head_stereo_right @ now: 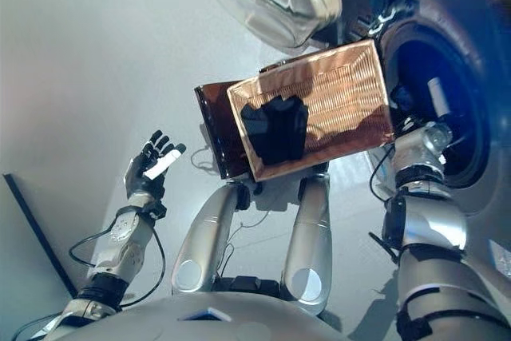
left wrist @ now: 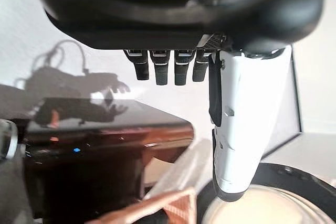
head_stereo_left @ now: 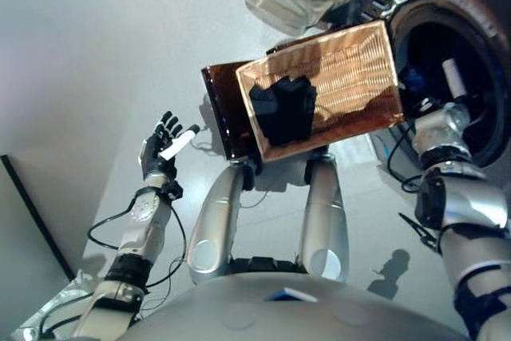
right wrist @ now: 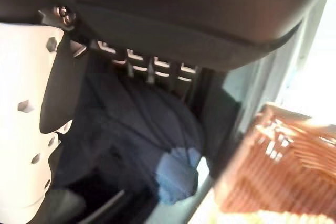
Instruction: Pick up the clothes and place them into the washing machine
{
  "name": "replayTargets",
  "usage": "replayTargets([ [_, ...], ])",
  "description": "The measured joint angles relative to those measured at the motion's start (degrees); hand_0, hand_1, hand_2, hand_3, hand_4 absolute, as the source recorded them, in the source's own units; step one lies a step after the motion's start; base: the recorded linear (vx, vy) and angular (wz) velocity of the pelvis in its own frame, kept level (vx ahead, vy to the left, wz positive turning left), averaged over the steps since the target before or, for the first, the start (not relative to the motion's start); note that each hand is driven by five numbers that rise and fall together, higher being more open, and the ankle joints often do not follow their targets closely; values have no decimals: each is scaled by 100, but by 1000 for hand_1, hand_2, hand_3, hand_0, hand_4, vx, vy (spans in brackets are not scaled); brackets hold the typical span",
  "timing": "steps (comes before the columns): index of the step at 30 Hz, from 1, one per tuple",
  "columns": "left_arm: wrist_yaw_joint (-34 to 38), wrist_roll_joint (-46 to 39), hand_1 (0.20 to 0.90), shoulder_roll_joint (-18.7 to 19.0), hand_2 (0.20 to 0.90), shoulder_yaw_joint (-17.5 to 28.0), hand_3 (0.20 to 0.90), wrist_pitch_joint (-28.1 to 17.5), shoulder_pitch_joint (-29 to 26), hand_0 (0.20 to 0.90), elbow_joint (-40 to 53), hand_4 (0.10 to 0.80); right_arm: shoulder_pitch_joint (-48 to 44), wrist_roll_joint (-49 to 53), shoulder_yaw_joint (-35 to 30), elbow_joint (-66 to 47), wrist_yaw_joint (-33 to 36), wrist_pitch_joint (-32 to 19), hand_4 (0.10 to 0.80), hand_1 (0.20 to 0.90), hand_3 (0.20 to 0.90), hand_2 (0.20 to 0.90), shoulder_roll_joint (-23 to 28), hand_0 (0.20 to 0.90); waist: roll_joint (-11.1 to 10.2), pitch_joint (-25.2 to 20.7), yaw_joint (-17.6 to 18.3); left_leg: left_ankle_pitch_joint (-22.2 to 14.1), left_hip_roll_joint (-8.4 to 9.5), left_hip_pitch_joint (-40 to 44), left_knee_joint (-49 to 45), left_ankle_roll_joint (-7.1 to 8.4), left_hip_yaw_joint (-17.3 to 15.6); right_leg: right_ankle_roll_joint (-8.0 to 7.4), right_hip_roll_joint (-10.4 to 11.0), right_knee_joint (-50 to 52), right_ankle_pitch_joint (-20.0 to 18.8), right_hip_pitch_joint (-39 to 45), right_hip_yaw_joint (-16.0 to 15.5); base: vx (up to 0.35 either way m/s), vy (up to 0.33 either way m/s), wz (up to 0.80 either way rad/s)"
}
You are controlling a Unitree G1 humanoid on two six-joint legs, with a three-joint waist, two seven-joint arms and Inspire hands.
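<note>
Fingers of the left hand (head_stereo_left: 162, 148) spread open, holding nothing, over bare floor. Further out, a woven basket (head_stereo_left: 351, 77) holds a black garment (head_stereo_left: 283, 108). Beyond, the right hand (right wrist: 31, 124) reaches inside the washing machine drum (head_stereo_left: 479, 53), open over dark blue clothes (right wrist: 136, 140).

Right hand (head_stereo_left: 447, 89) fingers inside drum (head_stereo_left: 487, 77)

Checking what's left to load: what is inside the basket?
One dark garment lies in the woven basket. The rest of its floor shows bare; anything beneath the garment is hidden.
</note>
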State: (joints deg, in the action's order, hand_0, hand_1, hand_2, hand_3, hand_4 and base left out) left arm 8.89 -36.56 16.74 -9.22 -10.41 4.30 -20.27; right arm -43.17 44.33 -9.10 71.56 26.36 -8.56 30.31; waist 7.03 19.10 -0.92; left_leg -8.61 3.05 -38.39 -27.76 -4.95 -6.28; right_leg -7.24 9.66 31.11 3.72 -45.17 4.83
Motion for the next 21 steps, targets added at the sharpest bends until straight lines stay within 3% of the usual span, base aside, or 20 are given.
replayTargets([
  [11, -5, 213, 900, -146, 900, 142, 900, -23, -2, 900, -481, 800, 999, -1834, 945, -726, -31, 112, 800, 900, 900, 900, -539, 900, -109, -97, 27, 718, -28, 1210, 1576, 114, 42, 91, -70, -1112, -446, 997, -185, 38, -20, -3],
  [21, 24, 260, 900, -181, 900, 235, 900, -77, -6, 900, -509, 800, 1134, -2484, 950, -666, -17, 306, 800, 900, 900, 900, -680, 900, -171, -101, 34, 823, -21, 1513, 1814, 100, 93, 78, -64, -1326, -527, 1323, -257, 24, -6, 1],
])
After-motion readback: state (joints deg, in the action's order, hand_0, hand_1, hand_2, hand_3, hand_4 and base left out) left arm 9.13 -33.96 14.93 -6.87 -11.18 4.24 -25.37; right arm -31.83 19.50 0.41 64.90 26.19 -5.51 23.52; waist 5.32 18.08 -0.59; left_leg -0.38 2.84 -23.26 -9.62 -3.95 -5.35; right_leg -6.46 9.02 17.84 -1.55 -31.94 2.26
